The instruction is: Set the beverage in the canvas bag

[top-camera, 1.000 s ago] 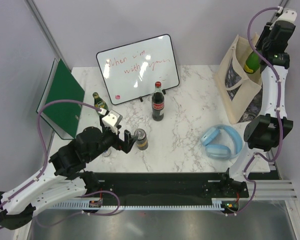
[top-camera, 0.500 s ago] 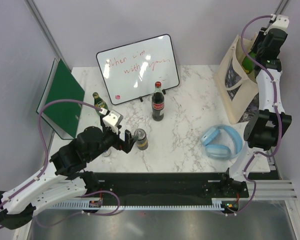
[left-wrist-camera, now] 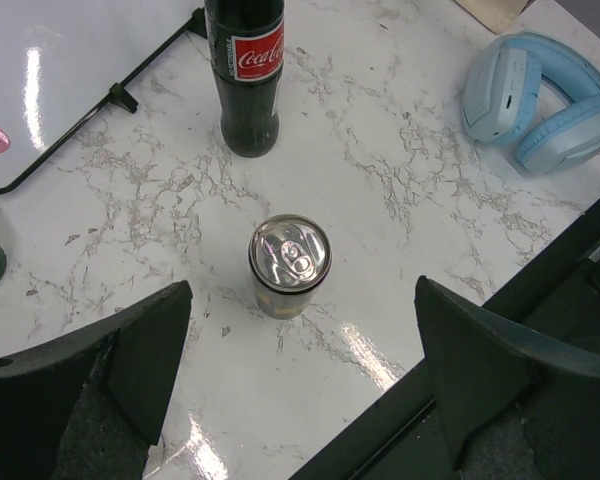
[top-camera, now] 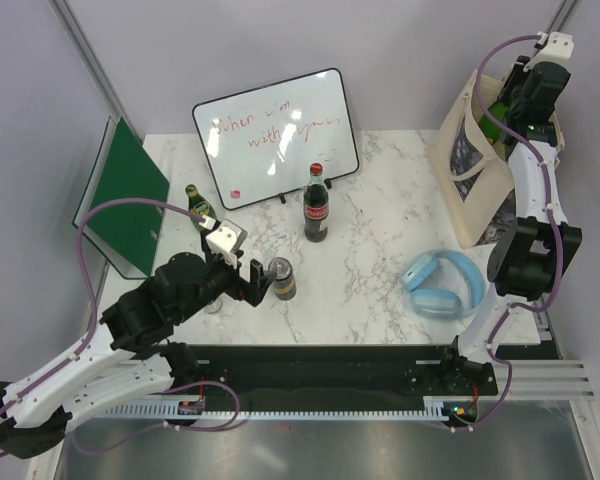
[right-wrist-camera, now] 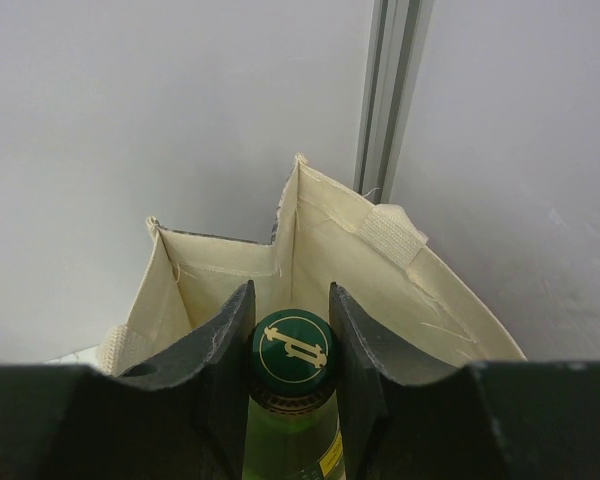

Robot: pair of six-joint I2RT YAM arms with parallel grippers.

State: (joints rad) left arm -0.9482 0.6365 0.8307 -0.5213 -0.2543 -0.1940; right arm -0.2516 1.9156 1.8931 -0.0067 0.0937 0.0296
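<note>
The beverage, a green glass bottle (right-wrist-camera: 291, 350) with a dark green cap, is clamped at its neck between my right gripper's (right-wrist-camera: 290, 300) fingers. It hangs over the open mouth of the cream canvas bag (right-wrist-camera: 220, 272), whose inner walls show right behind it. From above, my right gripper (top-camera: 510, 106) holds the green bottle (top-camera: 496, 122) high at the top of the canvas bag (top-camera: 466, 172), at the table's far right. My left gripper (left-wrist-camera: 302, 290) stands wide open just short of a silver-topped can (left-wrist-camera: 290, 265), touching nothing.
A cola bottle (top-camera: 316, 205) stands mid-table behind the can (top-camera: 281, 279). Another green bottle (top-camera: 196, 204) stands at the left by a green folder (top-camera: 125, 195). A whiteboard (top-camera: 275, 135) leans at the back. Blue headphones (top-camera: 442, 285) lie at the front right.
My right gripper has carried the green bottle a little further back and left over the bag's mouth. The left arm has not moved.
</note>
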